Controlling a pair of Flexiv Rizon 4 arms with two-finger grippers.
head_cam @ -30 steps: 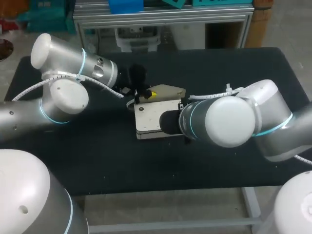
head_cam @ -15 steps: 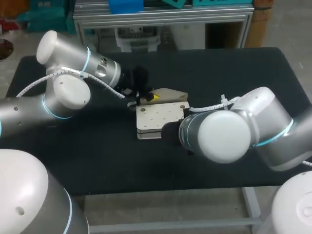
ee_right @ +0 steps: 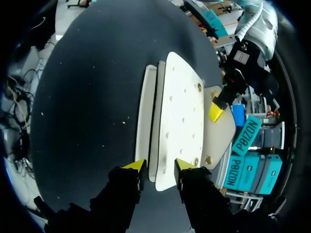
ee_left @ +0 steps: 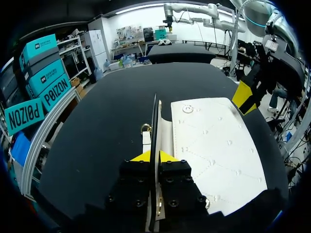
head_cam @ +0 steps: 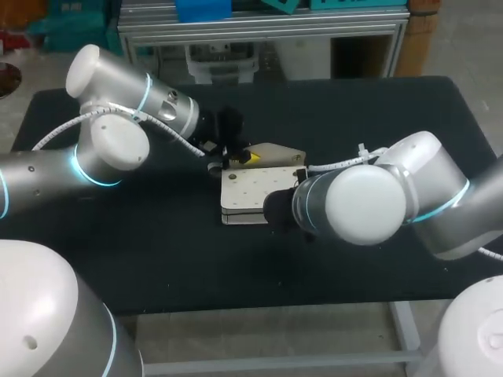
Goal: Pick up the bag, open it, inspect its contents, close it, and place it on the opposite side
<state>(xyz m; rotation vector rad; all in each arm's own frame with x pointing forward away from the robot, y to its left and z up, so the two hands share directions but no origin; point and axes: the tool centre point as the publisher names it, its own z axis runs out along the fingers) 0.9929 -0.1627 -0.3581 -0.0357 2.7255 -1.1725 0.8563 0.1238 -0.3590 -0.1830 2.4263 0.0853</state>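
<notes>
No legible text, number, label or sign on the bag (head_cam: 253, 191) or on the worktop (head_cam: 157, 255).

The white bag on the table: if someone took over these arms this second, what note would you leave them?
Left gripper: shut on the edge of the flap, holding it raised off the bag's body.
Right gripper: at the bag's other end; part open, not gripping it.
Bag: lying flat near the middle of the black table, between the two arms.
Done: flap caught and partly open.
Left: open it fully, look inside, close it, set it on the opposite side.
</notes>
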